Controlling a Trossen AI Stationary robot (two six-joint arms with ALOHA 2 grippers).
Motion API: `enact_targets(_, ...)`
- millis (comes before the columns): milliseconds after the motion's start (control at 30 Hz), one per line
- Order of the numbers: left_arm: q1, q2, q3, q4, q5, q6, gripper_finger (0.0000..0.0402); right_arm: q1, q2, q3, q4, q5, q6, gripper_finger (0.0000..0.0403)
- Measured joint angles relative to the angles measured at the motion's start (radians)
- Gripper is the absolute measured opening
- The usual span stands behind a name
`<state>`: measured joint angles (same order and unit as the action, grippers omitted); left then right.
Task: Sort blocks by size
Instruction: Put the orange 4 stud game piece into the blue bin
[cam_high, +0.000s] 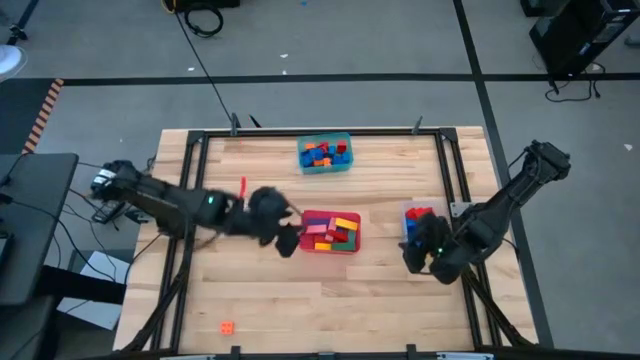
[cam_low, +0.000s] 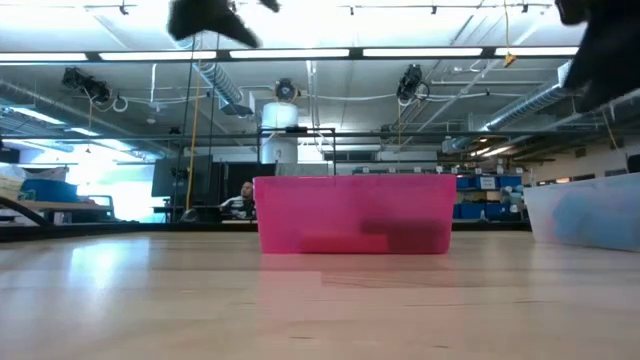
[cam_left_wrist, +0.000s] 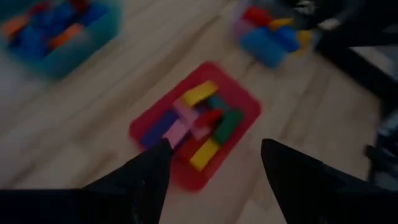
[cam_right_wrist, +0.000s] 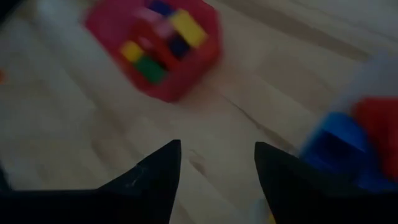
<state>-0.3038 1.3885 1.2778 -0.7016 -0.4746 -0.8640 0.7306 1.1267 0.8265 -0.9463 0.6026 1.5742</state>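
The wooden table carried three tubs, all in its far and middle parts, and the near half lay open as bare planks. A teal tub sat close to the far edge at mid-width, a red tub stood at the centre, and a clear tub stood to its right, with a strip of bare wood between the two. A black frame ran along the left, far and right sides of the table, narrowing the room near the edges.

The blocks were spread over four places. The teal tub held a heap of small blue, red and orange blocks, too many and too small to count. The red tub held longer bars in yellow, pink, green, red and blue, about eight, lying side by side. The clear tub held a few blue and red blocks, their number unclear. One orange cube lay alone near the table's near-left edge, well apart from everything else.

The left gripper hung just left of the red tub, above the table, its fingers spread apart with nothing between them. The right gripper hovered just near of the clear tub, its fingers likewise parted and empty over bare wood.
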Motion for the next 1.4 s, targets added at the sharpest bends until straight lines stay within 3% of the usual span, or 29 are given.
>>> enact_targets(100, -0.11, 0.008, -0.001, -0.117, -0.098, -0.222, 0.0256, 0.009, 0.0, 0.0, 0.079, 0.034, -0.092, 0.0217)
enact_targets(367, -0.34, 0.038, -0.039, -0.198, -0.107, -0.766, 0.0255, 0.008, 0.0, 0.0, 0.155, 0.034, -0.201, 0.0214)
enact_targets(467, -0.396, 0.087, -0.04, -0.224, -0.071, -0.911, 0.0244, 0.008, 0.0, 0.0, 0.169, 0.034, -0.209, 0.0213)
enact_targets(600, -0.448, 0.167, -0.04, -0.258, 0.073, -1.076, 0.0219, 0.008, 0.0, 0.0, 0.169, 0.034, -0.209, 0.0213)
enact_targets(767, -0.518, 0.26, -0.04, -0.253, 0.252, -1.215, 0.0192, 0.008, 0.0, 0.0, 0.169, 0.034, -0.209, 0.0213)
enact_targets(967, -0.604, 0.329, -0.04, -0.22, 0.394, -1.326, 0.0183, 0.008, 0.001, 0.0, 0.185, 0.034, -0.21, 0.0213)
enact_targets(1400, -0.674, 0.393, -0.04, -0.202, 0.372, -1.313, 0.0182, 0.006, 0.001, 0.0, 0.199, 0.054, -0.225, 0.0211)
